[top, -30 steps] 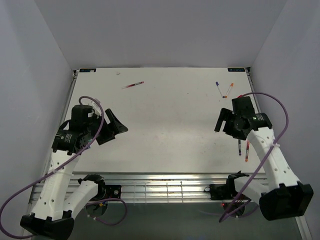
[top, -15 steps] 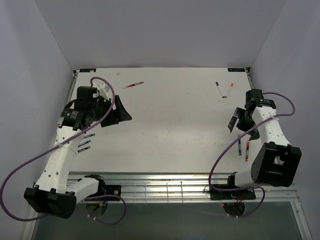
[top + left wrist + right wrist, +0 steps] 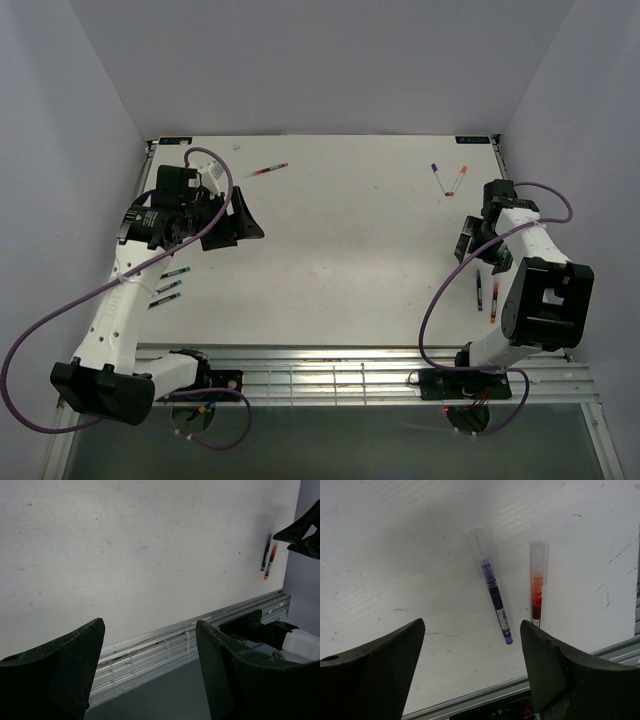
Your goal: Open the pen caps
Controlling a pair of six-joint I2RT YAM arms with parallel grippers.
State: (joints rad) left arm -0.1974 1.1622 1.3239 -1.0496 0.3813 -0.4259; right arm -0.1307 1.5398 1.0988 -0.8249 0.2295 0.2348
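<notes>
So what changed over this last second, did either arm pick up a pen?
No. The left gripper shifted slightly farther as its arm rose, uncovering three pens by the left edge. The right gripper drew toward the right edge, its arm folding. Both are open and empty. The red pen, the far pair and the two pens beside the right arm lie unmoved.

A robotics lab test cell: a white table [image 3: 340,260] boxed in by plain pale walls [image 3: 320,60], with an aluminium rail [image 3: 330,378] at its near edge carrying two cabled robot arms [image 3: 115,310].
</notes>
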